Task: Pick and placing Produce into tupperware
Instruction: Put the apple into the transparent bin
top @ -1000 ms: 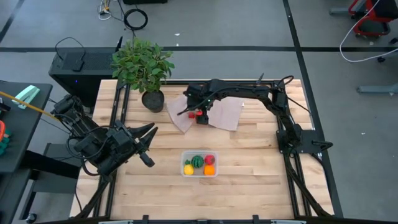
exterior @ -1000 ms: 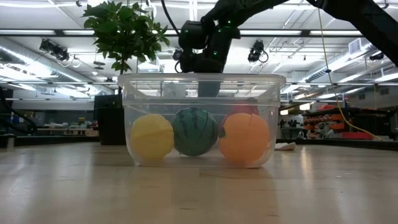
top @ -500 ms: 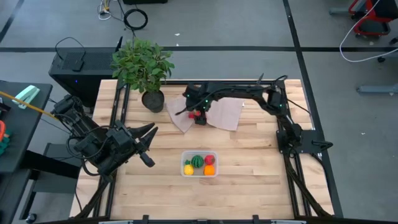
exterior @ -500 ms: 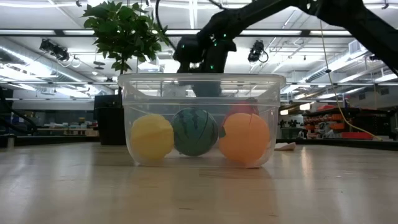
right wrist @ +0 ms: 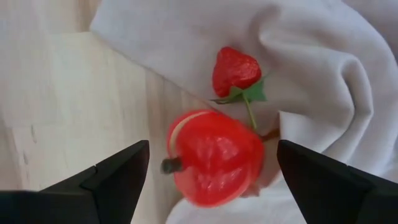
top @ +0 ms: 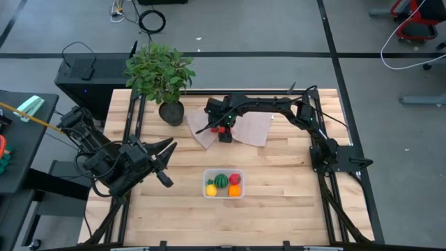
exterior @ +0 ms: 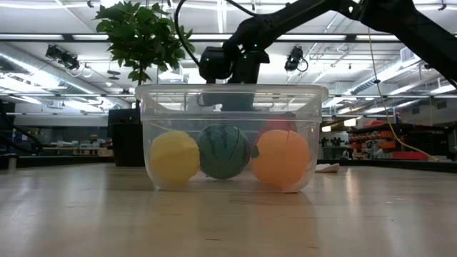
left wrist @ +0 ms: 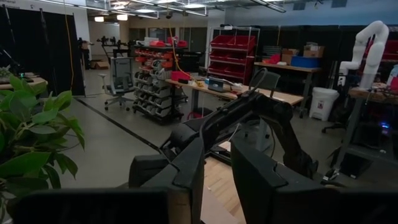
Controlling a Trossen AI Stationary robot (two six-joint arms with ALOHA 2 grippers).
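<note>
A round red produce piece (right wrist: 214,158) with a dark stem lies at the edge of the beige cloth (right wrist: 311,74), with a small red strawberry (right wrist: 235,70) beside it. My right gripper (right wrist: 214,180) hangs over the red piece (top: 221,128), pointing down. It is open, with one finger on either side of the piece and clear of it. The clear tupperware (top: 223,184) stands nearer the front and holds yellow (exterior: 175,157), dark green (exterior: 223,151), orange (exterior: 280,158) and red (top: 235,179) pieces. My left gripper (top: 169,162) waits open, raised at the table's left.
A leafy potted plant (top: 162,73) stands at the far left of the table, close to the cloth (top: 244,127). A black box (top: 87,73) sits beyond the table's far left corner. Bare wood lies around the tupperware.
My right gripper has come down toward the red piece on the cloth and stays open. Nothing on the table has moved.
</note>
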